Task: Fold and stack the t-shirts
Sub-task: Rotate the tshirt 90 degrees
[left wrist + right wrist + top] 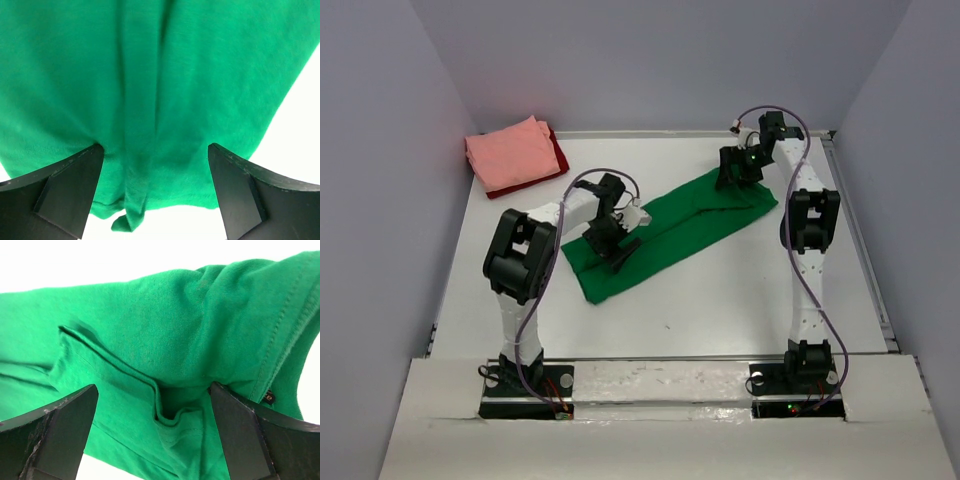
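The bright green t-shirt (pixel 670 230) lies as a long folded strip running diagonally across the middle of the table. My left gripper (pixel 612 248) is open, low over its near-left end; the left wrist view shows green cloth (pixel 165 90) with a small fold at the hem between the fingers (pixel 65 195). My right gripper (pixel 735 180) is open over the far-right end; the right wrist view shows a folded sleeve and hem (pixel 175 405) between the fingers (pixel 245 440). The salmon pink t-shirt (pixel 512 152) lies folded on the dark red t-shirt (pixel 558 160) at the far left corner.
The white table (pixel 720 300) is bordered by grey-violet walls on the left, back and right. A metal rail (pixel 865 250) runs along the right edge. The arm bases stand at the near edge.
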